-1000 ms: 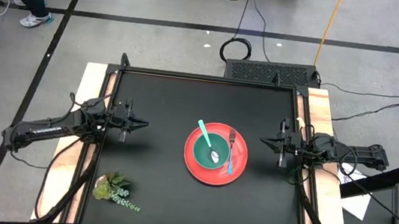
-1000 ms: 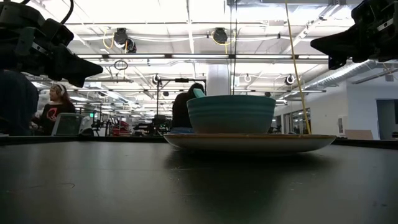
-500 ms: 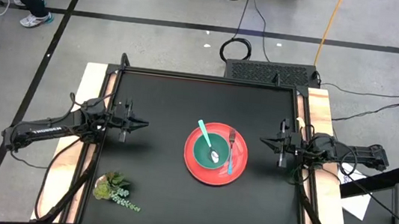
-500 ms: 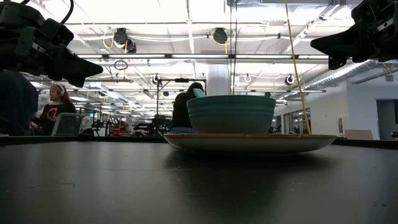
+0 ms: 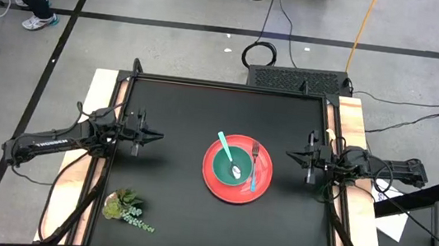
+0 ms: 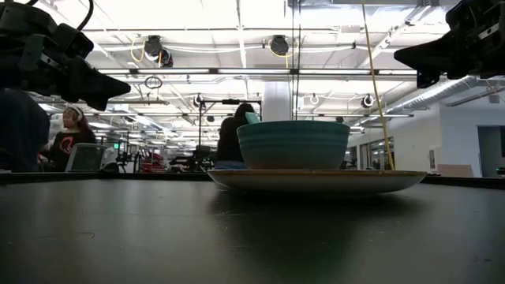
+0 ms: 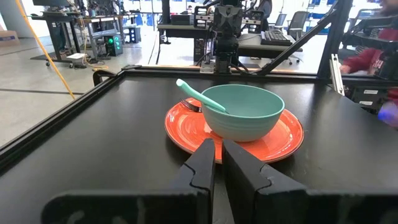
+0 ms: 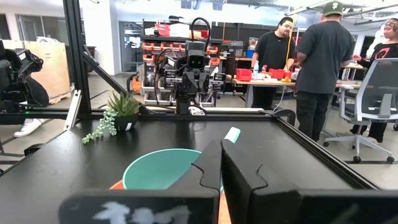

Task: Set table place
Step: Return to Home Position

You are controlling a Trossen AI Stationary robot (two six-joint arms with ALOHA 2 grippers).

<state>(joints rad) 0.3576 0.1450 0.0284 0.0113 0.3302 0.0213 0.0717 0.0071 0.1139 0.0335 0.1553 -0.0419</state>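
Evidently the setting is complete. High view: a smooth round red plate (image 5: 216, 187) on the matte black table (image 5: 204, 113) carries a teal-green bowl (image 5: 225, 169); the teal-handled spoon (image 5: 224, 144) rests inside, the blue-handled fork (image 5: 254, 168) beside it on the plate. Low view: bowl wall faintly ribbed. Wrist views: left gripper (image 7: 217, 146) and right gripper (image 8: 221, 146), at opposite table edges, are closed and empty; only homing may remain.

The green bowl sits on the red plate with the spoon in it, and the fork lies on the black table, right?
Not quite. The fork lies on the red plate, beside the green bowl, not on the table; the high view shows it. The bowl is on the plate with the spoon in it.
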